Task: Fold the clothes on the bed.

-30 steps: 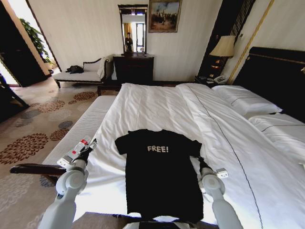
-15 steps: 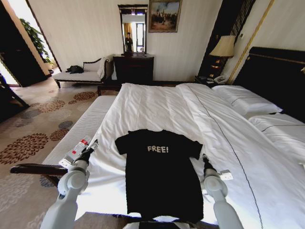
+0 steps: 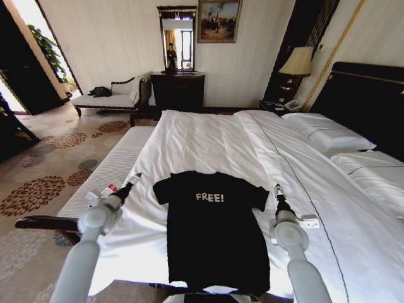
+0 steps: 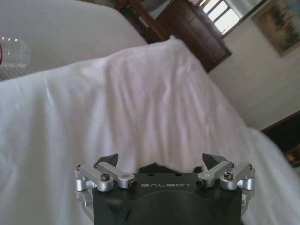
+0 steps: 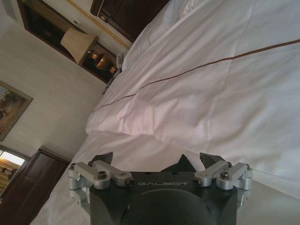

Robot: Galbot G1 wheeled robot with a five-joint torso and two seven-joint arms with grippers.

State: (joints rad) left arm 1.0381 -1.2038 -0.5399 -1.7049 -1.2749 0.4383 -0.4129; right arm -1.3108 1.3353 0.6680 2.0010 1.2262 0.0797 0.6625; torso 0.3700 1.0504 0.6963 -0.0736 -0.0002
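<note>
Item: black T-shirt (image 3: pixel 211 233), flat, face-up, unfolded, near edge of the bed (image 3: pixel 208 142). My left gripper (image 3: pixel 134 180) and right gripper (image 3: pixel 277 190) flank its sleeves, both spread, holding nothing. I'd pinch each sleeve's fabric alone, sparing the duvet (image 3: pixel 328 214), and lift both sides evenly.

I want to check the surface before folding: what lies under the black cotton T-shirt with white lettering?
The black cotton T-shirt lies flat on the white duvet of the bed, between both open grippers. Whatever is directly beneath it is covered.
</note>
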